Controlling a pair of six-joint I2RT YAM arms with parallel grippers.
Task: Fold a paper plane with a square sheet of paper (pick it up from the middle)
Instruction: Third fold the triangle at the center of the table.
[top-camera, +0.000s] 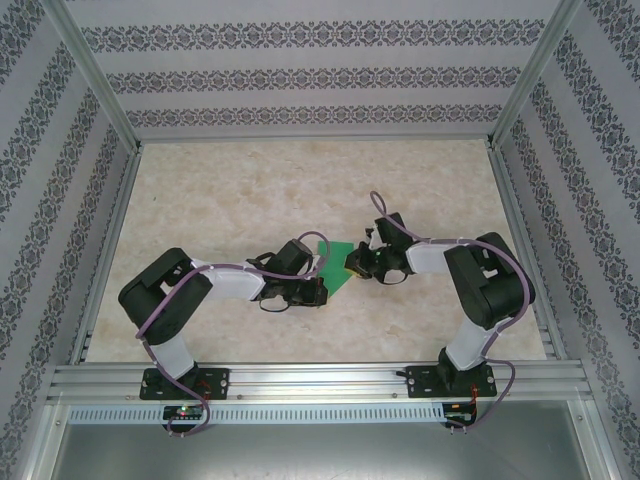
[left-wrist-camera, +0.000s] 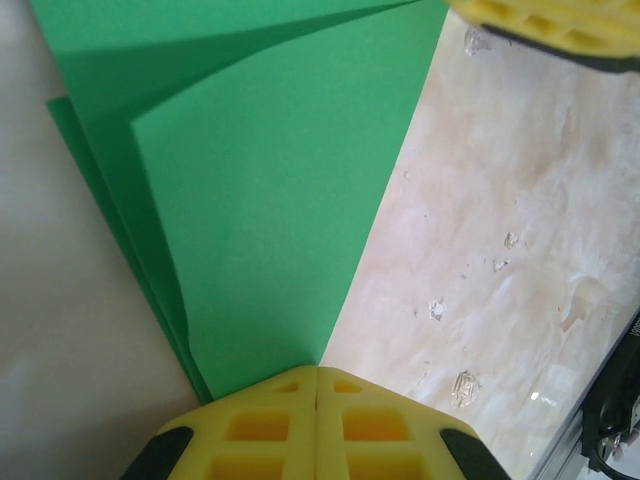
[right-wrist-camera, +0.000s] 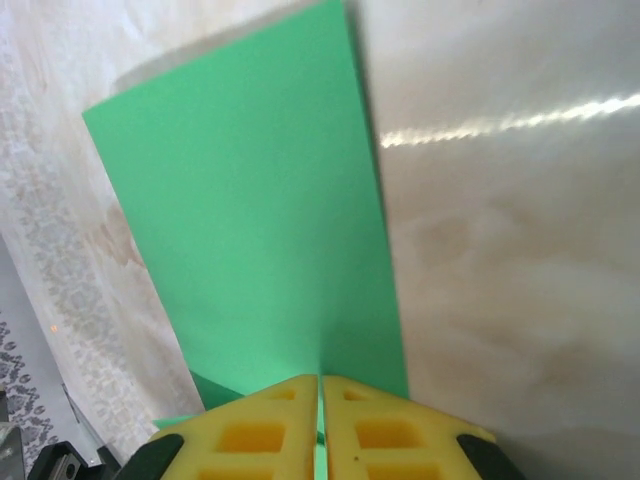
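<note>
The square sheet of paper (top-camera: 338, 258) is bright green and folded into layers, lying low over the middle of the table between the two arms. My left gripper (top-camera: 322, 283) is at its near end. In the left wrist view the yellow fingertips (left-wrist-camera: 317, 372) meet on the paper (left-wrist-camera: 270, 200) where its long edge runs in, and several layered edges fan out on the left. My right gripper (top-camera: 352, 264) is at the sheet's right side. In the right wrist view it (right-wrist-camera: 320, 385) is slightly open over the green paper (right-wrist-camera: 260, 220), which shows in the slit between the pads. A right finger (left-wrist-camera: 560, 22) shows in the left wrist view.
The marbled beige tabletop (top-camera: 250, 190) is enclosed by patterned walls (top-camera: 300, 80) on three sides. Aluminium rails run along the left (top-camera: 105, 250), right (top-camera: 520, 240) and near edge (top-camera: 320, 378). Both arm bases are bolted to the near rail.
</note>
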